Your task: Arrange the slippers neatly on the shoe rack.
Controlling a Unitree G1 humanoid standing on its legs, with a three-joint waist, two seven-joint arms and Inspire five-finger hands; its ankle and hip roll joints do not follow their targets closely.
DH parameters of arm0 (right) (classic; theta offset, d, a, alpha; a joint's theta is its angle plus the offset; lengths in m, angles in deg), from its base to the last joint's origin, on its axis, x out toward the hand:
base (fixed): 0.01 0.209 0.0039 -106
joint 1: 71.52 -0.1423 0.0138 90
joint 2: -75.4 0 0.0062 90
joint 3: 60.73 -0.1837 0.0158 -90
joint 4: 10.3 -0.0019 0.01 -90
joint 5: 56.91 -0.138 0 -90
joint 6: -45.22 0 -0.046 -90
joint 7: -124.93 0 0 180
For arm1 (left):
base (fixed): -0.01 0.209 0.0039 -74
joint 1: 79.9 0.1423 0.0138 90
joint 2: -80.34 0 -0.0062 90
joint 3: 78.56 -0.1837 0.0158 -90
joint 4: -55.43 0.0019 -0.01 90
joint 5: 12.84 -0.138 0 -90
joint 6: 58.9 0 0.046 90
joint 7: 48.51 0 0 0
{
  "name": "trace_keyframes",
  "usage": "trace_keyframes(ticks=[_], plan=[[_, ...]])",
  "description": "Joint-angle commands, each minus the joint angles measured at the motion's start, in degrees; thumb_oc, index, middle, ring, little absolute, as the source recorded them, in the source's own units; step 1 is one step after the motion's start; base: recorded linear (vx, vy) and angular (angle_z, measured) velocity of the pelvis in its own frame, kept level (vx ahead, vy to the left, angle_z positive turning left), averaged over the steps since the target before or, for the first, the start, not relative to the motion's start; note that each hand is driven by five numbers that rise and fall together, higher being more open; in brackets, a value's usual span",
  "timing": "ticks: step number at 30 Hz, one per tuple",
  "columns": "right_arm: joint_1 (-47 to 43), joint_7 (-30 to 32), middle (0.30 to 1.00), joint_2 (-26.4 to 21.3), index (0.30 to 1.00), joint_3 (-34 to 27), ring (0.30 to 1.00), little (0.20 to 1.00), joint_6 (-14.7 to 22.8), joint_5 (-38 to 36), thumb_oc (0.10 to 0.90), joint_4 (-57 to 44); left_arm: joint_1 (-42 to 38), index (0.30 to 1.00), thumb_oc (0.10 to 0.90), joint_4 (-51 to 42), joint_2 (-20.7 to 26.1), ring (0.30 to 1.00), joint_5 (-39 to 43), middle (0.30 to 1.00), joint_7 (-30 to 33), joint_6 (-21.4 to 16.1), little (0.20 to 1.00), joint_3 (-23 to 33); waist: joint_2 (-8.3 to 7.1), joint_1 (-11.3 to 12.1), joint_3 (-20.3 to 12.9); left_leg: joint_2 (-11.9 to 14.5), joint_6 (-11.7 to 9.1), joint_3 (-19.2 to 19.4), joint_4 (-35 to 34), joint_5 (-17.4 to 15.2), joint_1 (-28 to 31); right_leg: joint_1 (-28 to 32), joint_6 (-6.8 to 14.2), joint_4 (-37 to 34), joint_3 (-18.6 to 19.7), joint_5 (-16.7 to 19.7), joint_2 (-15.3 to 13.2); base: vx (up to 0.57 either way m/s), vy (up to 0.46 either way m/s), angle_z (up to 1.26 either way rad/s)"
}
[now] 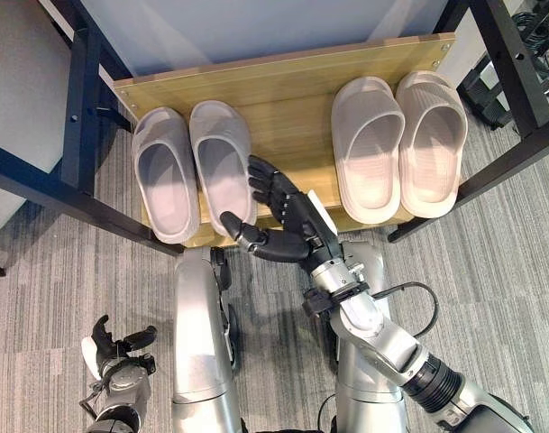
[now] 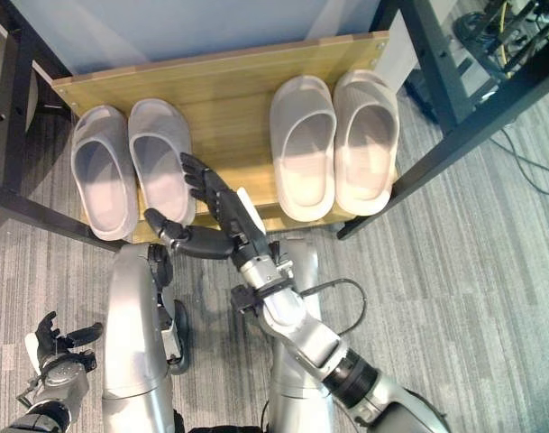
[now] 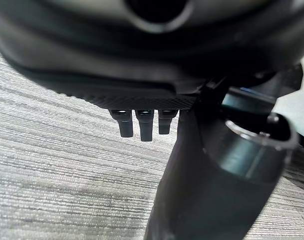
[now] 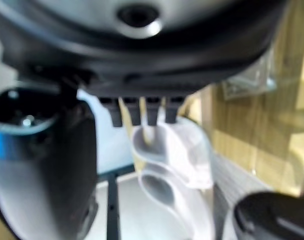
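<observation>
Two pairs of pale grey slippers stand on the wooden shelf (image 1: 283,81) of the shoe rack. The left pair is one slipper (image 1: 164,176) beside another (image 1: 222,161). The right pair (image 1: 369,149) (image 1: 431,140) sits side by side, toes toward the wall. My right hand (image 1: 288,212) is open, its fingers spread beside the inner left slipper at the shelf's front edge, thumb (image 1: 256,242) stretched below the edge. It holds nothing. My left hand (image 1: 116,347) hangs low over the carpet, fingers relaxed and empty.
Black metal frame bars (image 1: 80,99) cross at the left, and another black leg (image 1: 517,72) stands at the right. Grey striped carpet (image 1: 490,271) covers the floor. A grey wall rises behind the shelf.
</observation>
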Motion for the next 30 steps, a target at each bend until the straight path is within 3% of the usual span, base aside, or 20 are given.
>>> trace_keyframes(ticks=[1,13,21,23,25,30], plan=[[-4.04,-2.66,0.900,4.67,0.900,2.16,0.900,0.900,4.38,-1.44,0.800,-6.29,-0.17,0.900,0.800,1.07,4.76,0.900,1.32,0.900,1.66,-1.59,0.900,-1.58,-0.14,5.73,-1.90,-3.92,4.33,0.31,-3.37,1.46,-0.37,2.46,-7.37,-1.03,1.04,3.70,-2.27,0.00,0.000,0.00],[-4.71,0.34,0.900,4.56,0.900,-0.10,0.900,0.900,5.33,4.04,0.800,-7.10,0.40,0.900,0.800,1.51,4.63,0.900,1.39,0.900,1.38,-1.48,0.900,-1.40,-0.22,5.86,-1.90,-3.95,4.29,0.19,-3.19,1.38,-0.37,2.46,-7.37,-0.86,1.11,3.62,-2.13,0.00,0.000,0.00],[-4.20,5.01,0.900,1.53,0.900,-5.54,0.900,0.900,3.60,22.94,0.800,-11.99,1.11,0.900,0.800,2.16,4.53,0.900,-0.06,0.900,0.67,-1.61,0.900,-0.26,-0.46,5.41,-1.90,-4.23,4.46,-0.06,-2.71,1.28,-0.37,2.46,-7.39,-0.78,0.95,3.47,-2.22,0.00,0.000,0.00],[-4.12,5.06,0.900,1.51,0.900,-5.54,0.900,0.900,3.51,23.06,0.800,-12.10,1.10,0.900,0.800,2.17,4.51,0.900,-0.07,0.900,0.68,-1.62,0.900,-0.28,-0.43,5.44,-1.90,-4.23,4.46,-0.07,-2.70,1.27,-0.37,2.46,-7.39,-0.77,0.94,3.47,-2.21,0.00,0.000,0.00],[-2.02,8.57,0.900,-1.31,0.900,-10.29,0.900,0.900,3.11,34.94,0.800,-15.82,1.92,0.900,0.800,1.85,4.37,0.900,-1.85,0.900,0.74,-1.74,0.900,0.69,-0.50,4.90,-1.90,-4.18,4.56,-0.13,-2.51,1.28,-0.37,2.45,-7.52,-0.72,0.79,3.21,-2.48,0.00,0.000,0.00],[0.75,9.12,0.900,-2.59,0.900,-13.56,0.900,0.900,5.52,36.10,0.800,-22.43,2.42,0.900,0.800,1.70,4.42,0.900,-2.64,0.900,1.20,-2.12,0.900,1.51,-0.89,4.65,-1.90,-4.13,4.61,-0.19,-2.69,1.56,-0.37,2.45,-7.58,-0.96,0.51,3.26,-2.67,0.00,-0.001,-0.01]])
